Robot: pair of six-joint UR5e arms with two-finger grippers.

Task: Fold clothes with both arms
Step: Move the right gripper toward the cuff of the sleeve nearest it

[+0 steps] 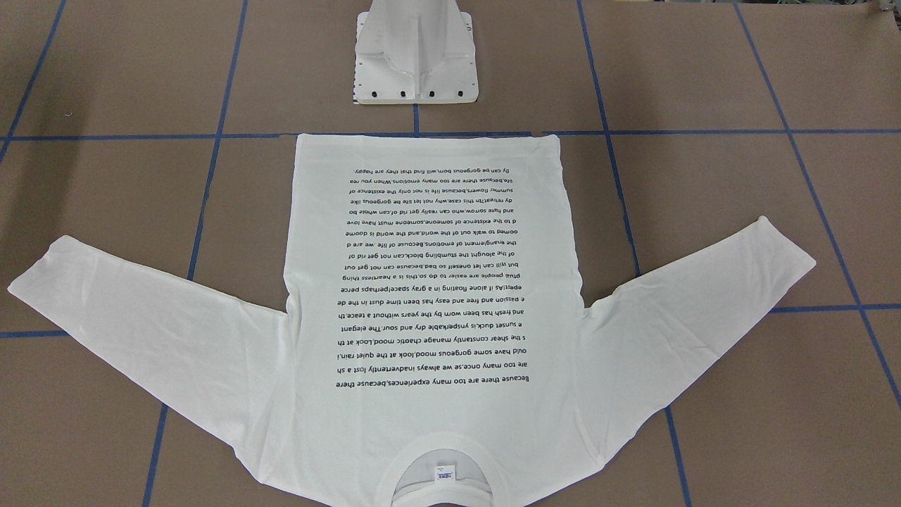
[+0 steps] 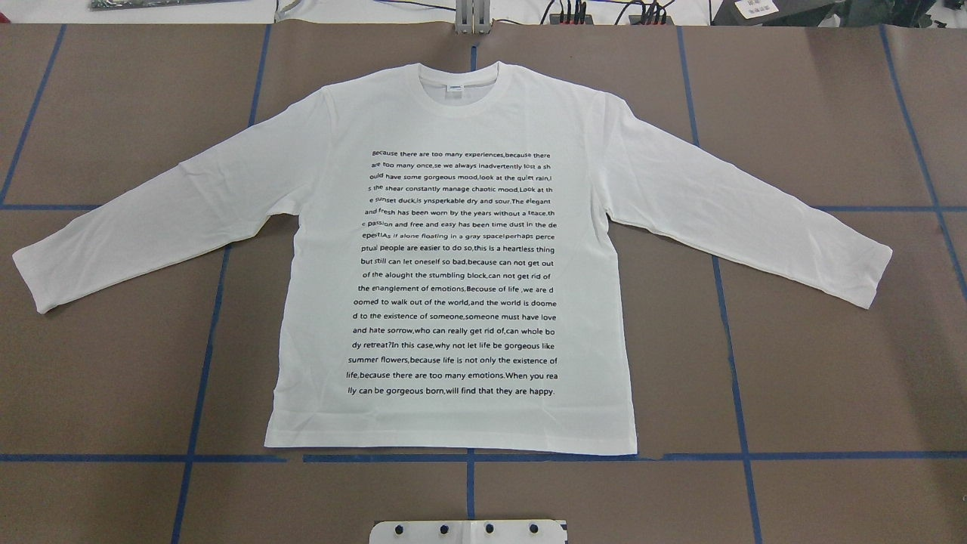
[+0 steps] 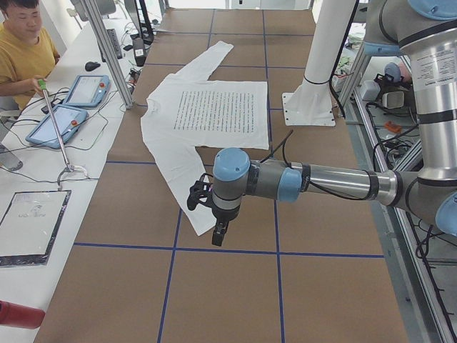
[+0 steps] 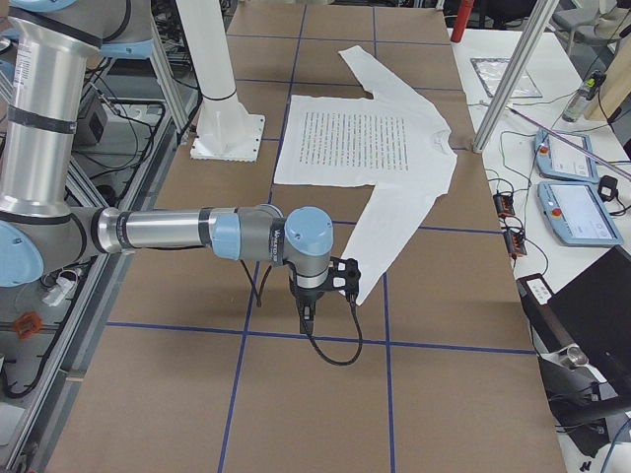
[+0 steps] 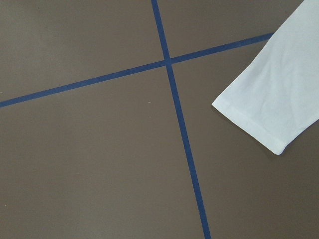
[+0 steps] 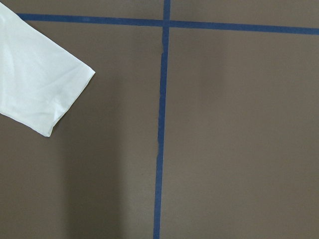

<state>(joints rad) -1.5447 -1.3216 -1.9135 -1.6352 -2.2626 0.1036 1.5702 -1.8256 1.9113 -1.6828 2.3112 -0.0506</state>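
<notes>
Left pincer hangs by the near sleeve end of the shirt in the left-side view, open or closed impossible to tell; right pincer likewise, right-side view. Wrist views: left cuff and right cuff lie ungripped. Front, overhead: shirt flat at the middle of the surface, text up, sleeves spread toward both ends, seemingly staged for folding.

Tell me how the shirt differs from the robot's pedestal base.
The shirt lies flat with its sleeves spread; the pedestal base stands upright. The shirt carries a block of black text; the pedestal base is plain, with dark holes along its edge. Both are white.
</notes>
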